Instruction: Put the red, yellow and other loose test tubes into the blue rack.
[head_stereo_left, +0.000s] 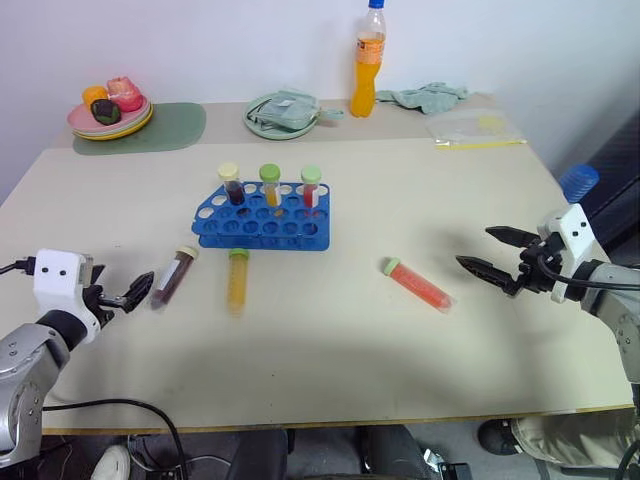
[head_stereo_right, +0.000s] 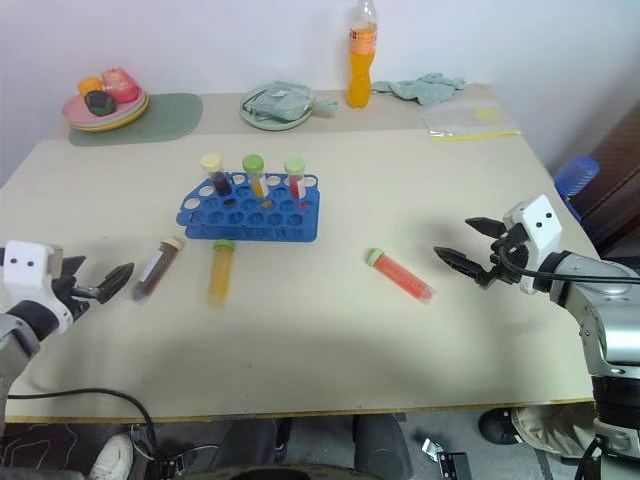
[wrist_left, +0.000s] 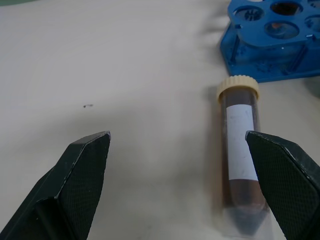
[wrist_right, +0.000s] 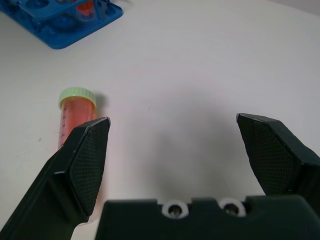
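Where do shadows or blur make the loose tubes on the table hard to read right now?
Left eye view: a broad soft shadow covers the near beige table, yet the red-filled green-capped tube and yellow-filled tube read clearly. Left wrist view: the dark brown cream-capped tube is slightly soft near its tip. Right wrist view: the open right gripper hides part of the red tube.

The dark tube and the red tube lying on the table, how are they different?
The dark tube has a cream cap, while the red tube has a green one. The dark tube lies by the open left pincer; the red tube lies nearer the open right pincer. The dark tube shows a white label; I see none on the red tube. Both lie flat on the table, outside the blue rack.
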